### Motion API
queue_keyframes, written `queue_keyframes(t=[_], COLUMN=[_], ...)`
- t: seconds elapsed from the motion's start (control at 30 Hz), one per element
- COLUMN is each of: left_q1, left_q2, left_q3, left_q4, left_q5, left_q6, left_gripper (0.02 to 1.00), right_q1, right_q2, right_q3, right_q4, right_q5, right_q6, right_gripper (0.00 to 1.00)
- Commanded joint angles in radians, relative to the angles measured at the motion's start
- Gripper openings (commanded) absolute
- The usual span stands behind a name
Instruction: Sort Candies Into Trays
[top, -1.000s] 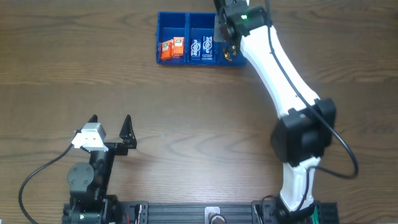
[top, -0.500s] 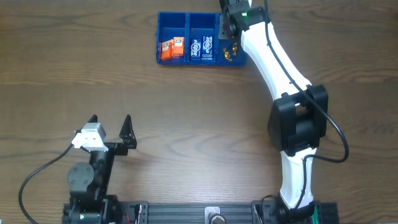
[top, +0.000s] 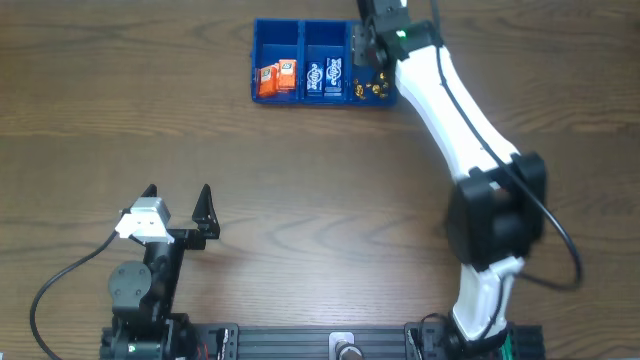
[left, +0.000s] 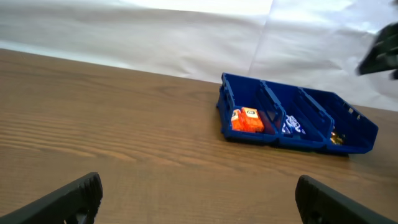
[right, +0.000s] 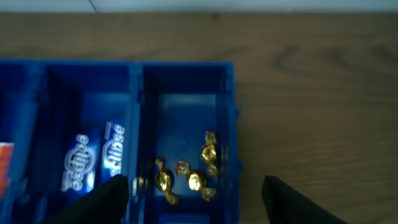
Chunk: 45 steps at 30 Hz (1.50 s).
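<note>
Right gripper (right: 198, 198) hovering over the blue tray (right: 180, 65) at 12 o'clock on the table (top: 330, 190), fingers spread, holding nothing. Gold candies (right: 186, 177) lying in the tray's 3 o'clock compartment. Left gripper (top: 177, 198) sitting open at 8 o'clock. Risk: a low finger clipping the tray wall while pulling out, shoving the tray and spilling candies.

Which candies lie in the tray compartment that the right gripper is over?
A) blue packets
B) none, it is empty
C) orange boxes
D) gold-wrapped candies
D: the right wrist view shows the gold-wrapped candies in the end compartment of the blue tray, framed by the open fingers of the right gripper. The blue packets sit one compartment over.
</note>
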Motion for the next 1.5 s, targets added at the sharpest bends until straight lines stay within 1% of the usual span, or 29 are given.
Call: queue_keyframes(t=[0.03,0.07,0.2,0.27,0.33,0.37,0.4,0.5,0.6,0.7,0.97,1.13,1.17,1.43,1.5], left_q1=[0.006,0.006,0.006,0.006,0.006,0.006,0.006,0.006,0.006,0.006,0.006,0.006,0.006,0.006,0.006], left_q2=[-0.006,-0.006,-0.006,-0.006,-0.006,-0.006,-0.006,-0.006,-0.006,-0.006,-0.006,-0.006,-0.006,-0.006,-0.006], left_q3=[-0.018,-0.018,-0.018,-0.018,-0.018,-0.018,-0.018,-0.018,-0.018,-0.018,-0.018,-0.018,-0.018,-0.018,-0.018], left_q4=[-0.036,-0.036,-0.036,-0.036,-0.036,-0.036,-0.036,-0.036,-0.036,-0.036,-0.036,-0.036,-0.036,-0.036,-0.036], left_q5=[0.018,0.018,0.018,0.018,0.018,0.018,0.018,0.018,0.018,0.018,0.018,0.018,0.018,0.018,0.018], left_q6=[0.006,0.006,0.006,0.006,0.006,0.006,0.006,0.006,0.006,0.006,0.006,0.006,0.006,0.006,0.006], left_gripper=[0.998,0.998,0.998,0.998,0.998,0.998,0.996,0.998,0.998,0.998,0.998,0.998,0.998,0.998,0.998], right_q1=[-0.014,-0.03,-0.088,-0.127,-0.192,-0.262,-0.28,-0.29,-0.29,-0.299,-0.299,-0.271,-0.268,-0.268,-0.268], right_q2=[-0.349,-0.43,-0.727,-0.867,-1.0,-1.142,-1.202,-1.376,-1.519,-1.641,-1.872,-1.962,-1.967,-1.968,-1.968], right_q3=[-0.298,-0.383,-0.663,-0.775,-0.887,-1.014,-1.065,-1.218,-1.358,-1.476,-1.659,-1.716,-1.719,-1.762,-1.762], right_q4=[0.112,0.145,0.216,0.217,0.223,0.251,0.269,0.341,0.42,0.456,0.471,0.505,0.508,0.608,0.609], right_q5=[0.027,0.027,0.024,-0.005,-0.063,-0.098,-0.095,-0.093,-0.095,-0.095,-0.099,-0.15,-0.15,-0.159,-0.167], right_q6=[-0.033,-0.047,-0.046,-0.044,-0.045,-0.048,-0.059,-0.134,-0.142,-0.142,-0.143,-0.24,-0.267,-0.367,-0.366], right_gripper=[0.77,0.772,0.785,0.798,0.853,0.923,0.987,0.998,0.998,0.998,0.998,0.998,0.998,0.998,0.998])
